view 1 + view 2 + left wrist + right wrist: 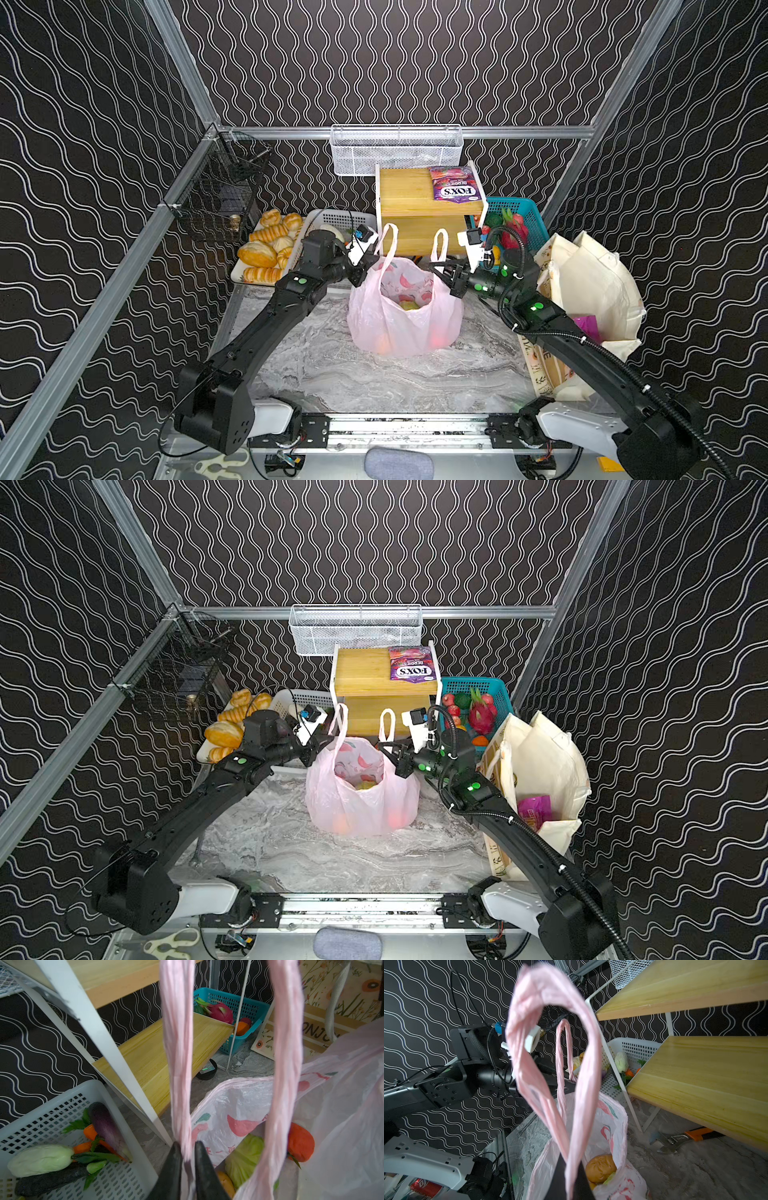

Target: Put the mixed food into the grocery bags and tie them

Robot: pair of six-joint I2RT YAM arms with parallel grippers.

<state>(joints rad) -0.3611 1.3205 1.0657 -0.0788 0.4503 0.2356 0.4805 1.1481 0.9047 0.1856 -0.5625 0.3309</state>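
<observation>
Pink plastic bag [399, 328], thin, translucent, with red fruit prints. It stands open-mouthed at the middle of the grey marble-pattern tabletop [374, 386], just in front of the two-tier wooden shelf with white frame [415, 195]. Both loop handles stand upright.

Contents seen in the wrist views:
- pale green cabbage [245, 1153]
- red-orange tomato-like vegetable [300, 1145]
- small yellow piece [225, 1182]
- brown wrinkled round piece [600, 1167]

Left gripper [187, 1144]: its black fingers flank one strand of the left loop handle [388, 241], and the plastic fills the narrow gap. Whether the strand is pinched cannot be told.

Right gripper [572, 1169]: jaws together, clamped on the base of the right loop handle [439, 245].

Lettering:
- The purple snack packet [457, 189] lies flat on the shelf top. It reads "FOX'S" and "BERRIES", upside down in both top views.
- The cream canvas tote [590, 282] stands at the table's right edge, beside the right arm. Its floral side panel [320, 1032] shows "ONJO" in the left wrist view, with the rest cut off.
- A magenta packet [534, 810] sits in the tote's mouth, its print unreadable.
- Red characters are printed on the pink bag's wall, too partial to read.
</observation>
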